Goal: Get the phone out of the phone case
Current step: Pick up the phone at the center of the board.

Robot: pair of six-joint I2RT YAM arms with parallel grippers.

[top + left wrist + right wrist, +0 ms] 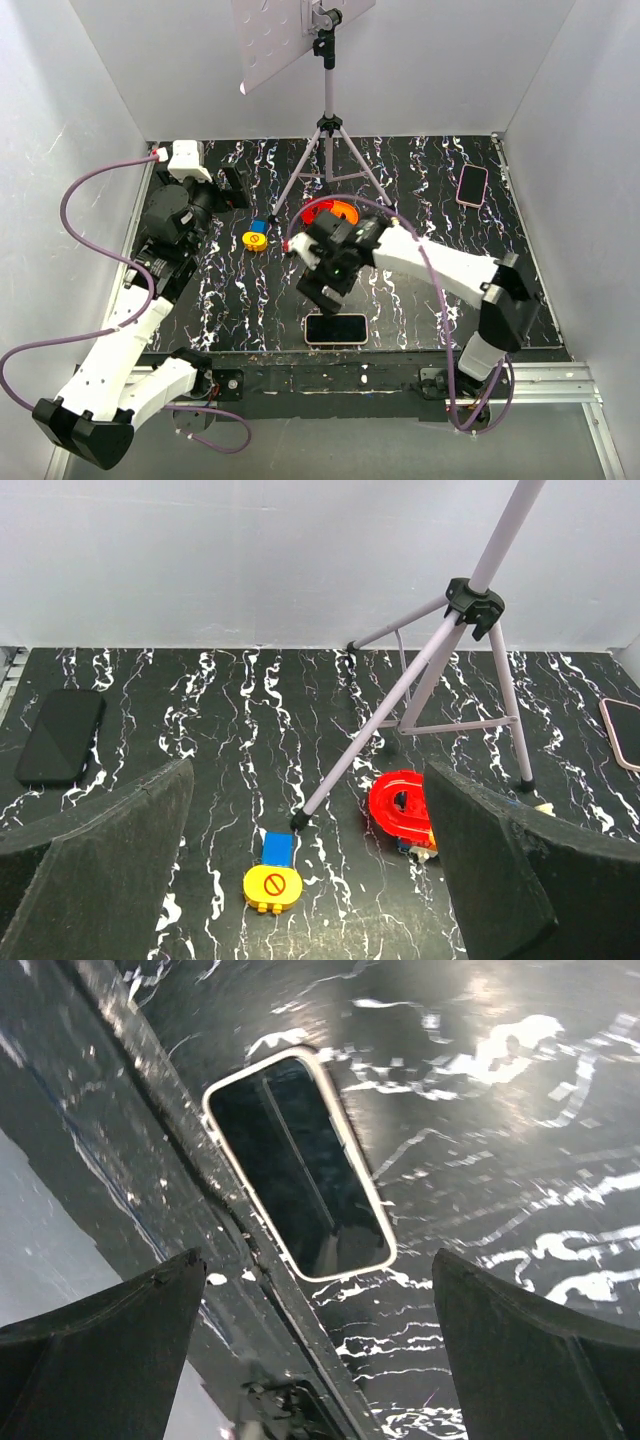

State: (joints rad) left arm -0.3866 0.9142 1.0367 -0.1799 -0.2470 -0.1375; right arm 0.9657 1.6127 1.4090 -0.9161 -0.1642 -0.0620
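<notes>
A dark phone in a pale-rimmed case [336, 328] lies flat at the table's front edge. It also shows in the right wrist view [297, 1165], screen up. My right gripper [322, 290] hovers just behind and above it, open and empty [318, 1260], with the phone ahead of the jaws and not between them. My left gripper [225, 195] is at the back left, open and empty [308, 770], well away from this phone.
A pink-cased phone [472, 185] lies at the back right. A black phone [60, 735] lies at the far left. A tripod [327, 150] stands mid-back, with a red toy [335, 212] and a yellow and blue toy [255, 240] by its feet.
</notes>
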